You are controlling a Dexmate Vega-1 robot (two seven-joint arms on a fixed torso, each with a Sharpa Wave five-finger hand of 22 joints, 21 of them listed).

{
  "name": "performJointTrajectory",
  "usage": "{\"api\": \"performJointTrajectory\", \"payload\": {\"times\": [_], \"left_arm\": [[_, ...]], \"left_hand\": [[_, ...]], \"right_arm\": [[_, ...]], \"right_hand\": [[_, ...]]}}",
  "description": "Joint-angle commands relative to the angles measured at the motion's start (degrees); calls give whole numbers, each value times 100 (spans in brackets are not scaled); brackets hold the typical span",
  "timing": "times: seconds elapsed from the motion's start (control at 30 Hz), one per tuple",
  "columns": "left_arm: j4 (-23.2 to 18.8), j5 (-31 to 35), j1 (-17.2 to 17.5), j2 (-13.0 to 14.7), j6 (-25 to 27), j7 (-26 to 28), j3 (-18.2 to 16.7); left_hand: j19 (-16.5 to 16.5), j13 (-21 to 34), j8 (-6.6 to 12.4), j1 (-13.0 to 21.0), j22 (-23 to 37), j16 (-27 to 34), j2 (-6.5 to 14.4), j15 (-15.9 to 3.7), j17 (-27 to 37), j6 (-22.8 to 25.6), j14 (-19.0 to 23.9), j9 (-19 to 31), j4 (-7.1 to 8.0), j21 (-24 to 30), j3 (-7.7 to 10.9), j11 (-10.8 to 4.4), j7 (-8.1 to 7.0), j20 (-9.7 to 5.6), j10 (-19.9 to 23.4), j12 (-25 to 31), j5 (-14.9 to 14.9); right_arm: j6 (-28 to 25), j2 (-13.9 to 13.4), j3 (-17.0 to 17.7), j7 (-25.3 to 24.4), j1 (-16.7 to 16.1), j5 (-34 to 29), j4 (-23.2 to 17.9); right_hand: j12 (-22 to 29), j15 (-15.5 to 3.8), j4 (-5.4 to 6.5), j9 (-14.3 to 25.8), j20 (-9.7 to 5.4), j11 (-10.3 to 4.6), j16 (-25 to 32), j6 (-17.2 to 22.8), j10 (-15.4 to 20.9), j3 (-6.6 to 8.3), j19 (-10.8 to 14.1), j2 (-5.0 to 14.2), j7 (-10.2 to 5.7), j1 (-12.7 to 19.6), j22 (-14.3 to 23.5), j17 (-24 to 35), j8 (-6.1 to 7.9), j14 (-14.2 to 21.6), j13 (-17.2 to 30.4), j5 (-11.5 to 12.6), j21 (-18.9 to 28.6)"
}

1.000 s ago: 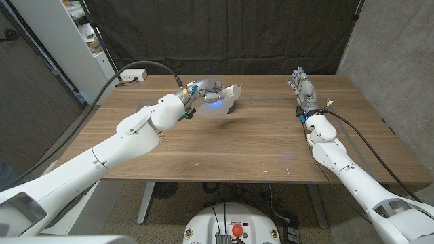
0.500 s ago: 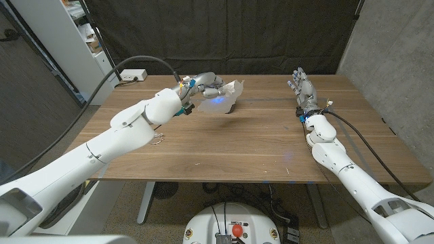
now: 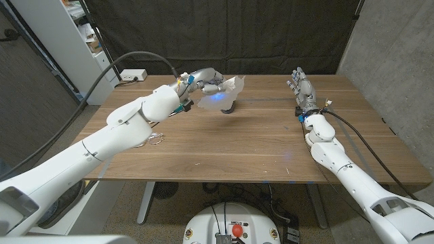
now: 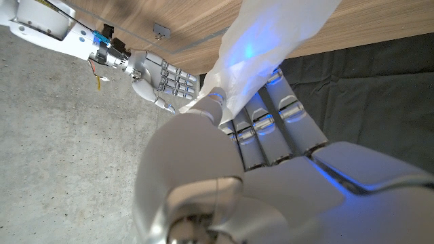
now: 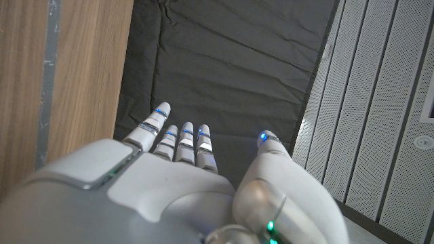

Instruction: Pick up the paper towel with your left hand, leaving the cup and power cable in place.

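My left hand (image 3: 203, 81) holds the white paper towel (image 3: 225, 95) up off the wooden table (image 3: 258, 146), over its far middle. The crumpled towel hangs from the fingers and glows faintly blue. In the left wrist view the towel (image 4: 271, 41) runs up from the curled fingers of my left hand (image 4: 244, 169). A small dark shape (image 3: 229, 109) sits on the table under the towel's lower edge; whether it is the cup I cannot tell. A thin looped cable (image 3: 156, 139) lies on the table beside my left forearm. My right hand (image 3: 303, 91) stands at the far right, fingers apart, holding nothing.
A white power strip (image 3: 132, 76) with a thick black cable lies at the table's far left corner. A white shelf unit (image 3: 74, 41) stands to the left and a dark curtain hangs behind. My right hand (image 4: 163, 78) also appears in the left wrist view.
My left hand has carried the paper towel a little higher. The right hand has stayed where it was.
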Motion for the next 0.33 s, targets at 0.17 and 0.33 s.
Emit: {"api": "performJointTrajectory", "payload": {"times": [0.17, 0.33], "left_arm": [[-92, -87, 37, 61, -33, 7, -105], [-121, -103, 59, 74, -17, 8, -110]], "left_hand": [[-23, 23, -28, 49, 13, -12, 11, -20, 28, 34, 32, 32, -2, 61, 26, -5, 1, -7, 60, -43, 20], [-30, 27, -32, 46, 14, -17, 12, -12, 31, 40, 29, 33, 0, 68, 25, 7, 0, -10, 65, -48, 20]], "right_arm": [[-58, -44, 3, -34, -35, -23, -111], [-83, -74, 14, -38, -70, -14, -157]], "right_hand": [[34, 1, -51, 35, 14, 29, 26, 29, 41, 17, 55, 69, 31, 10, 33, 9, -3, 41, 24, 37, 38], [34, 0, -53, 35, 14, 22, 27, 31, 41, 16, 55, 71, 24, 10, 33, 9, -2, 43, 25, 37, 37]]}}
